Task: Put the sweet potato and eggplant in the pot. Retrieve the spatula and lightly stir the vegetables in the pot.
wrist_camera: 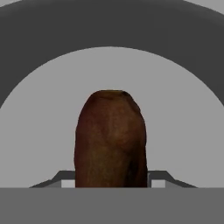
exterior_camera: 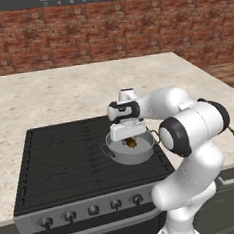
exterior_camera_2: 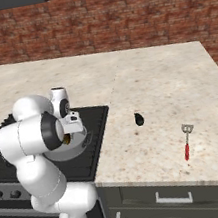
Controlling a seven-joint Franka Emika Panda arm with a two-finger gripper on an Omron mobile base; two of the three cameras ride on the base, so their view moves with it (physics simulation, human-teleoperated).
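Over the pot (exterior_camera: 128, 153) on the stove (exterior_camera: 67, 158), the gripper (exterior_camera: 129, 140) grasps the sweet potato (exterior_camera: 131, 143); right of the pot, the eggplant (exterior_camera_2: 139, 119) and spatula (exterior_camera_2: 187, 141) lie on the counter (exterior_camera_2: 168, 90); the sweet potato (wrist_camera: 110, 140) hangs above the pot's pale inside (wrist_camera: 183, 113)

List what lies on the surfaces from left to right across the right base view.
stove → pot → eggplant → spatula
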